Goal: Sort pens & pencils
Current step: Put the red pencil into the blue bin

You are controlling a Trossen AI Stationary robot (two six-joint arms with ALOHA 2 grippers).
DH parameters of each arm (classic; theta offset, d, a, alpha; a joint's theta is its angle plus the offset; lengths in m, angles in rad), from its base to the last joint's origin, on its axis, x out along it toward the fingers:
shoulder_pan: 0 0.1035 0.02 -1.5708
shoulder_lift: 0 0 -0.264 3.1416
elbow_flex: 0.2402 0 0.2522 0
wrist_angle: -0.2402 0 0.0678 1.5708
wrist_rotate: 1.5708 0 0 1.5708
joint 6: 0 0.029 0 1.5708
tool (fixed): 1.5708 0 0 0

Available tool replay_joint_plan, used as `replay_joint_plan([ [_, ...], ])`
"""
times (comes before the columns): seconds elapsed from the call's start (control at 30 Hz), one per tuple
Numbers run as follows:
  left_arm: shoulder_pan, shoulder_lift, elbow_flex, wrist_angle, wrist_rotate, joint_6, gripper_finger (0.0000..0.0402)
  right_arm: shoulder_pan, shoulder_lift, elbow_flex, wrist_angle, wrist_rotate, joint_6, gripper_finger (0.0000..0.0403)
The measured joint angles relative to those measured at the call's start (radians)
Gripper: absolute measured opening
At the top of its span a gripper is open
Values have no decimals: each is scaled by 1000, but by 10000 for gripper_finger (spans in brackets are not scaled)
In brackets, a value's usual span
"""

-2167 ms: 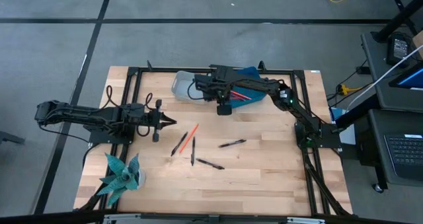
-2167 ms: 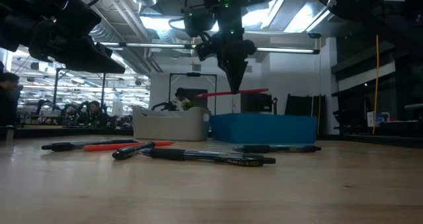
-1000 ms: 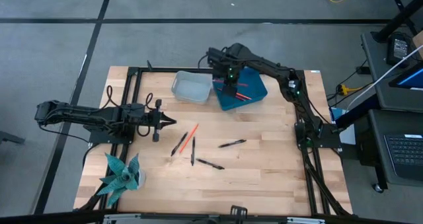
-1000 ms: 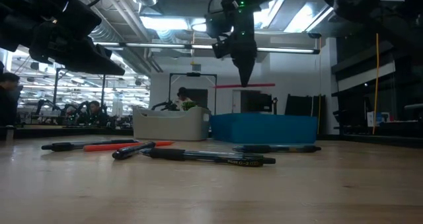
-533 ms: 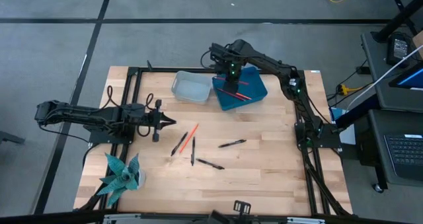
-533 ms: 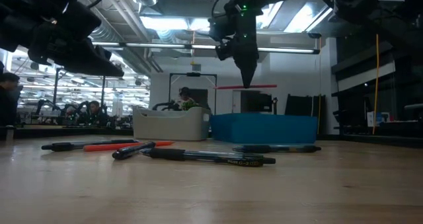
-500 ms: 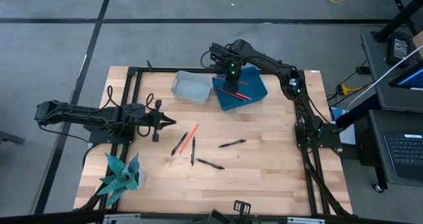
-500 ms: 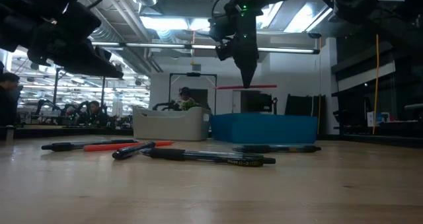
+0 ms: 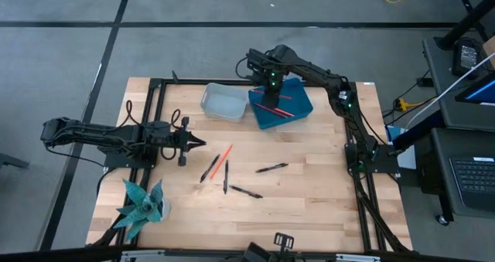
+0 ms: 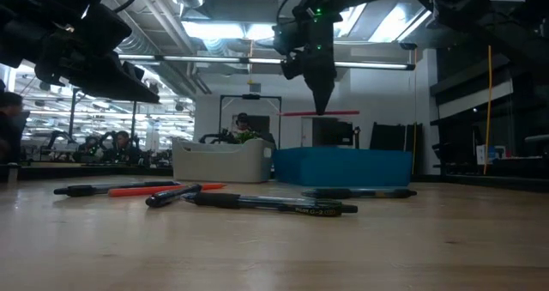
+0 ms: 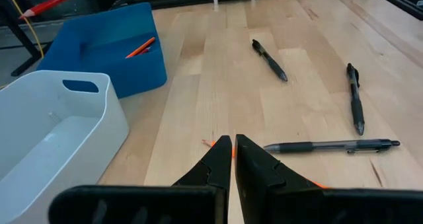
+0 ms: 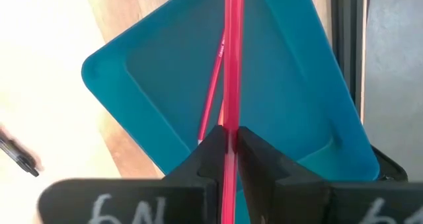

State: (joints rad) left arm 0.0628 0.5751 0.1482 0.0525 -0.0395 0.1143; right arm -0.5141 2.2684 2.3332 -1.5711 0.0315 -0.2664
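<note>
Pencil held over the blue bin

A red pencil point(image 12: 232, 59), light, stiff and slick, sits pinched near mid-length in the right hand point(image 12: 227, 145) above the blue bin point(image 9: 298, 113). Four pens point(image 9: 271, 168) and one pencil lie on the surface point(image 9: 309, 200). The left hand point(image 11: 232, 159), fingers together, waits nearby.

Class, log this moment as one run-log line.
right gripper: holds pencil above blue bin | left gripper: shut, idle | pens: on table
</note>
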Motion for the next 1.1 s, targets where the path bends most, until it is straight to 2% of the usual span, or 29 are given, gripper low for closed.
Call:
replay_joint_plan([
  [0.33, 0, 0, 0, 0, 0, -1, 14, -21, 0, -176, 6, 0, 0, 39],
  [0.57, 0, 0, 0, 7, 0, -2, 14, -56, 0, -312, 119, 3, -7, 37],
  [0.73, 0, 0, 0, 12, 0, -2, 14, -70, 0, -341, 151, 3, -7, 23],
  [0.9, 0, 0, 0, 12, -1, -1, 14, -71, 0, -342, 180, -1, -24, 29],
  [1.1, 0, 0, 0, 12, -1, 0, 14, -71, 0, -342, 231, -58, -54, 29],
])
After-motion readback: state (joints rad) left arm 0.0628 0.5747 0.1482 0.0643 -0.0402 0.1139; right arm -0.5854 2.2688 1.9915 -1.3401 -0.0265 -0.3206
